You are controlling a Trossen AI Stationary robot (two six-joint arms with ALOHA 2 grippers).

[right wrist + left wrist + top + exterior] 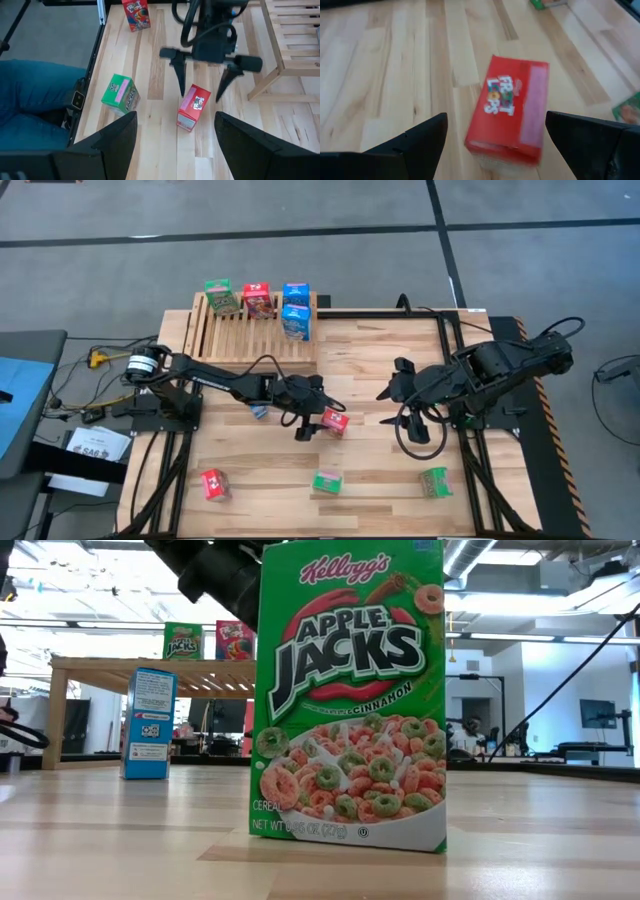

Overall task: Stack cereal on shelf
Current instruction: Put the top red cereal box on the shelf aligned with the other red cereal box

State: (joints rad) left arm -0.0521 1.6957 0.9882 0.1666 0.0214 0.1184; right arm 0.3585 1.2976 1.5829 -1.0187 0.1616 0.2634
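A red cereal box [507, 110] stands upright on the plank tabletop near the middle [335, 421]. My left gripper [496, 116] hangs open over it, one finger on either side and apart from it; the right wrist view shows this from the front [202, 87]. My right gripper [392, 385] waits open above the table's right half, with nothing between its fingers [175, 125]. The shelf [255, 330] stands at the far edge. A green box [220, 295], a red box [258, 301] and two blue boxes [296, 308] stand on its slats.
Near the front edge are a red box [214, 484] and two green boxes [327, 481] [435, 481]. A blue box [150, 723] stands on the table before the shelf. A person's leg in jeans [30, 100] shows beside the table's edge.
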